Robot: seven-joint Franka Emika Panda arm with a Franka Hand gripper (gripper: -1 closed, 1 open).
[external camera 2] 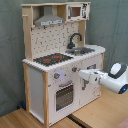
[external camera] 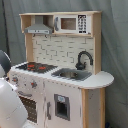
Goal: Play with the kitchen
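End effector (external camera 2: 81, 73) points at the kitchen (external camera 2: 60, 60) front, near a knob (external camera 2: 74, 69) beside the oven door (external camera 2: 64, 96); finger opening cannot be told. Approach squarely, slowly, centring on the knob before closing. The kitchen stands on a wooden bench (external camera 2: 30, 120).

A grey-green curtain (external camera 2: 10, 55) is hanging as the backdrop in both exterior views, its cloth falling in soft vertical folds. In the first exterior view the curtain (external camera: 116, 45) is filling everything to the top edge. Below the curtain in the second exterior view, a pale wooden tabletop (external camera 2: 30, 119) is running along the bottom, and a dark seam, possibly a gap between two boards, is cutting across it. Light is spreading evenly, with no hard shadows showing on the curtain.
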